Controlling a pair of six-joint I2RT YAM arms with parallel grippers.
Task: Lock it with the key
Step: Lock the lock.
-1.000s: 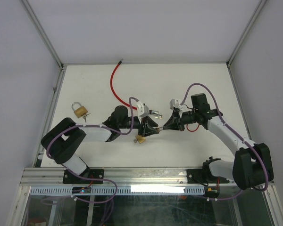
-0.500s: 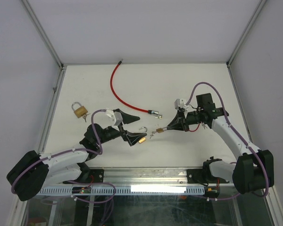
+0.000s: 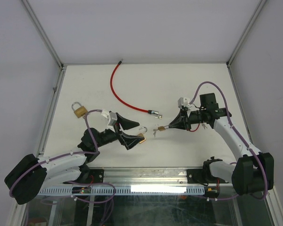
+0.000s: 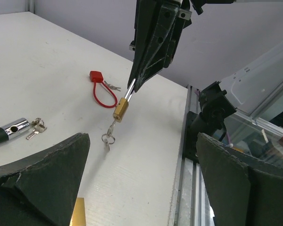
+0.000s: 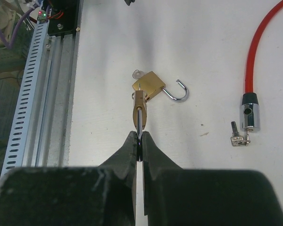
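Left gripper [image 3: 132,132] is sitting drawn back from the centre toward its own base compared with the earlier frame, jaws spread wide and carrying nothing. An open brass padlock [image 3: 141,136] is lying on the table [image 3: 179,84] just off its fingertips. Right gripper [image 5: 140,140] is pinching the thin shackle of a small padlock [image 5: 140,104], body hanging clear of the tips, key ring [image 4: 108,139] dangling beneath. Beyond those tips the open padlock is resting, and off to their side a silver lock head [image 5: 249,112] with a loose key [image 5: 237,139]. Risk, as judged: the pinch is catching only a slim rod, so the body could be swivelling or slipping once the left fingers are reaching for the key; a nudge on the swinging ring could be dragging the key out.
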